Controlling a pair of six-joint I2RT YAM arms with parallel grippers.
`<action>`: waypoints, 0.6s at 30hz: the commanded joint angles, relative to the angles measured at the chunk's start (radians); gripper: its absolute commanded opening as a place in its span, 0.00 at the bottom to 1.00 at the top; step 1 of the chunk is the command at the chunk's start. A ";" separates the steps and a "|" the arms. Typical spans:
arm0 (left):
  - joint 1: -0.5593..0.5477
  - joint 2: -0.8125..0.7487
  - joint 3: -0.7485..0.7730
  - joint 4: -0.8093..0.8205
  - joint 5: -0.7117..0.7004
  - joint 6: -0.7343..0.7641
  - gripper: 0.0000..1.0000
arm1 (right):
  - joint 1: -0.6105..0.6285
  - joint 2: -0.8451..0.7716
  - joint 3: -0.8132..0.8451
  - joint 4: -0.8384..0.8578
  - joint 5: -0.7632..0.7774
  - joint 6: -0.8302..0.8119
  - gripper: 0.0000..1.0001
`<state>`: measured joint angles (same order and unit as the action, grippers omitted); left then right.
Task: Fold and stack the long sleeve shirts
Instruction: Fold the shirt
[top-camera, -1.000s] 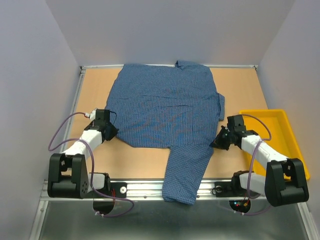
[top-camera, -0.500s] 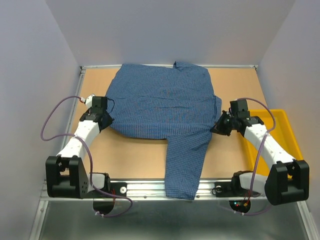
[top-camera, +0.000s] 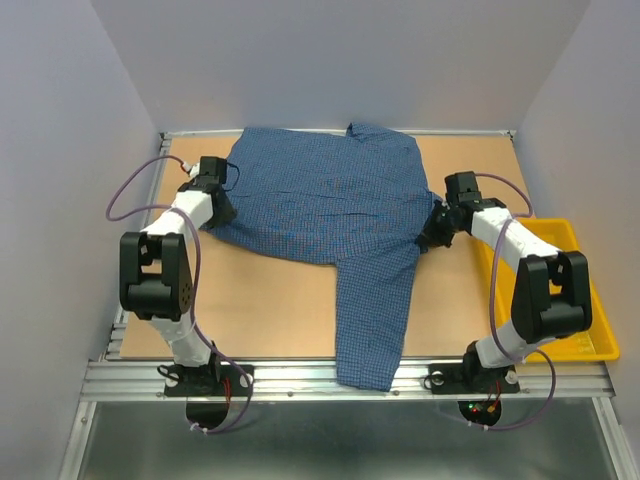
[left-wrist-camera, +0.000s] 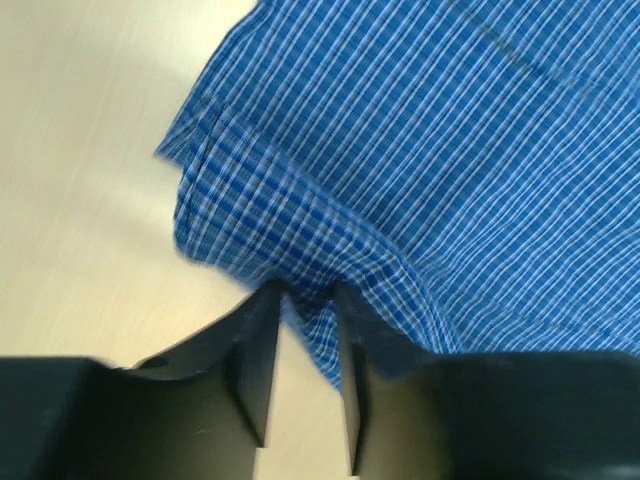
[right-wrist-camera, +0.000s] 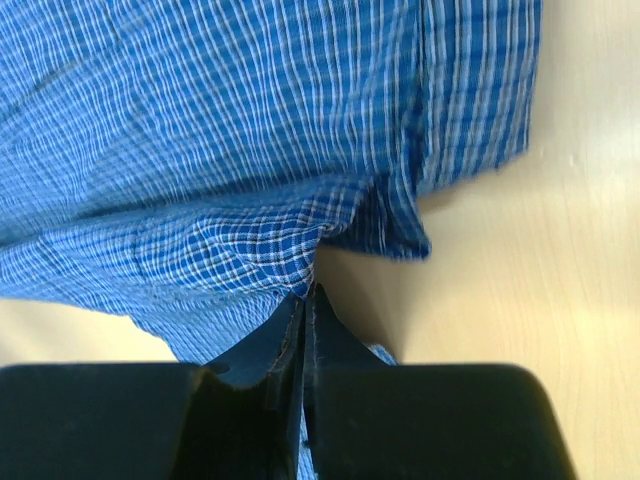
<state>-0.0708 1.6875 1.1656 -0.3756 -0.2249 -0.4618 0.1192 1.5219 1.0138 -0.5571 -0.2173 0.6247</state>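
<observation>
**Top external view.** Two arms are in view. The left arm (top-camera: 165, 260) rises from its base at the near rail, bends at the elbow and reaches forward to the left edge of the blue checked shirt (top-camera: 320, 195). The left gripper (top-camera: 223, 212) sits low at that edge. The right arm (top-camera: 520, 260) mirrors this pose, and the right gripper (top-camera: 432, 232) meets the shirt's right edge, close to where the sleeve (top-camera: 372, 310) leaves the body.

One shirt is present. It lies spread over the far half of the worktop (top-camera: 270, 300), with the collar (top-camera: 368, 130) on the right. The one visible sleeve runs toward the near edge, and its end overhangs the rail. One yellow tray (top-camera: 575, 232) stands at the right edge of the worktop, apart from the shirt.

**Left wrist view.** The left gripper (left-wrist-camera: 308, 300) stands parted by a narrow gap. A folded edge of the shirt (left-wrist-camera: 400, 150) lies between the tips of the fingers (left-wrist-camera: 255, 360). Bare worktop (left-wrist-camera: 90, 150) shows through the lower part of the gap. It cannot be told from this view whether the pads press on the cloth.

**Right wrist view.** The right gripper (right-wrist-camera: 308, 298) has its fingers (right-wrist-camera: 265, 355) together, clamped on a pinch of the shirt (right-wrist-camera: 220, 130). The cloth gathers into creases at the tips. Bare worktop (right-wrist-camera: 500, 300) lies to the right.
</observation>
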 joint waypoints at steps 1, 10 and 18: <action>-0.001 0.063 0.138 0.007 0.015 0.037 0.44 | 0.002 0.059 0.123 0.049 0.061 -0.017 0.05; -0.001 0.097 0.226 0.092 0.035 0.038 0.76 | 0.002 0.152 0.207 0.068 0.154 -0.022 0.23; 0.061 -0.127 -0.029 0.161 0.056 -0.083 0.99 | 0.002 -0.025 0.151 0.066 0.176 -0.138 0.71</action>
<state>-0.0559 1.7348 1.2442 -0.2443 -0.1722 -0.4747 0.1192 1.6489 1.1633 -0.5240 -0.0704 0.5655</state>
